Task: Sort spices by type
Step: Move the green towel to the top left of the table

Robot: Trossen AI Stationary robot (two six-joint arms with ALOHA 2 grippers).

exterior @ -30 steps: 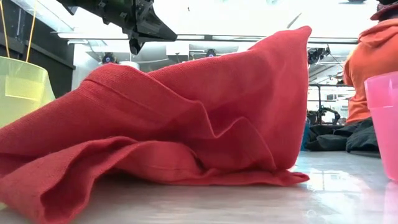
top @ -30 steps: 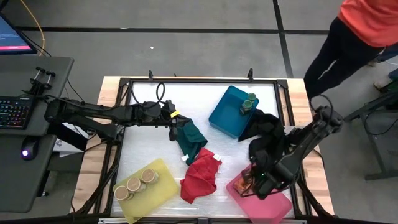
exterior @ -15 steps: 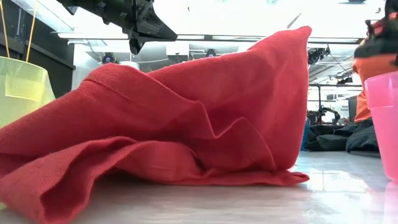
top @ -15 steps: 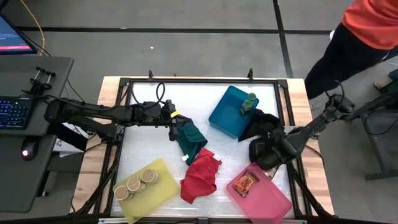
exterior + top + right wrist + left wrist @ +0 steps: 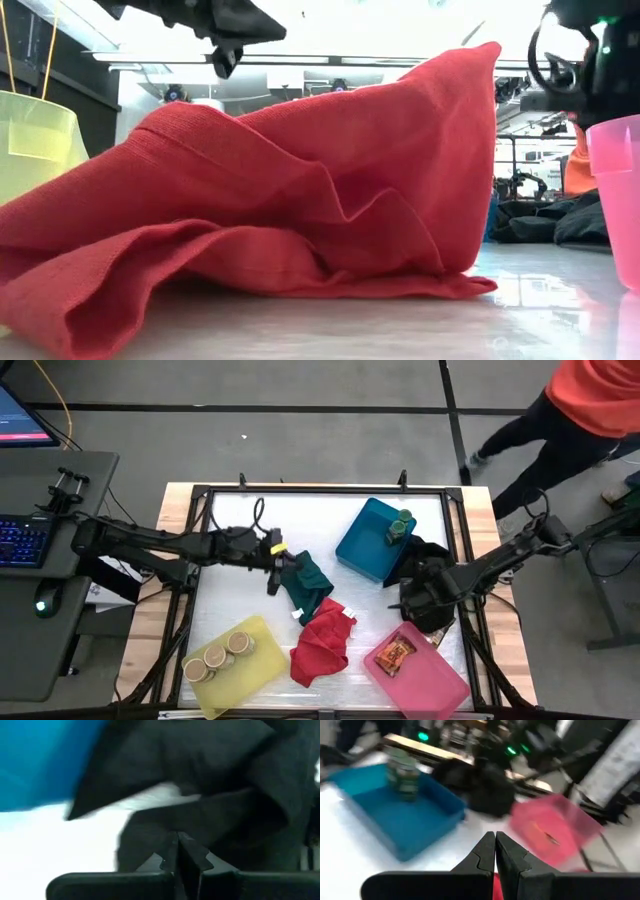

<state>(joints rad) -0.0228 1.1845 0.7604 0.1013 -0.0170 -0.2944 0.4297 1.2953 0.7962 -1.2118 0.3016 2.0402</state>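
Three tan-lidded jars (image 5: 217,656) stand in the yellow tray (image 5: 250,672). Two green-lidded jars stand in the blue tray (image 5: 362,550). A brown-and-orange packet (image 5: 393,653) (image 5: 546,835) lies flat in the pink tray (image 5: 437,682). My left gripper (image 5: 280,568) (image 5: 495,840) is shut, hovering beside the green cloth (image 5: 308,582). My right gripper (image 5: 415,598) (image 5: 176,845) is shut, over the black cloth (image 5: 428,563) (image 5: 225,795); I cannot tell whether it touches the cloth.
A crumpled red cloth (image 5: 320,645) (image 5: 280,200) lies between the yellow and pink trays and fills most of the low view. A person in an orange top (image 5: 600,400) walks beyond the table's far right corner. Bare tabletop (image 5: 300,520) lies at the far middle.
My right gripper has moved from over the pink tray toward the far edge, ending above the black cloth; the packet now lies uncovered in the pink tray. My left gripper has risen slightly and edged toward the near edge. The person has walked on.
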